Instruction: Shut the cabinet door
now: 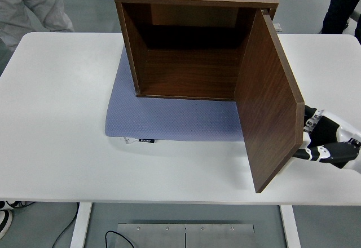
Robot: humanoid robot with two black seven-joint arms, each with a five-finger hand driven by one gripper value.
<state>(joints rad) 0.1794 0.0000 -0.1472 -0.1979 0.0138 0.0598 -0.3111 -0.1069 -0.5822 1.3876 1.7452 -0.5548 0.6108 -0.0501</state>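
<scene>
Cabinet door [269,104] hangs open at right front of wooden cabinet [194,34], swung out toward near table edge, long axis upright. Right hand [324,141] against door's outer face near free edge, fingers extended, grasping nothing. Cabinet interior bare, sitting on blue mat [169,118].

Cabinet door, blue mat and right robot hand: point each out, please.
cabinet door [269,98], head view, middle of its inner face.
blue mat [169,118], head view, bare part before the cabinet.
right robot hand [324,141], head view, back of hand.
</scene>
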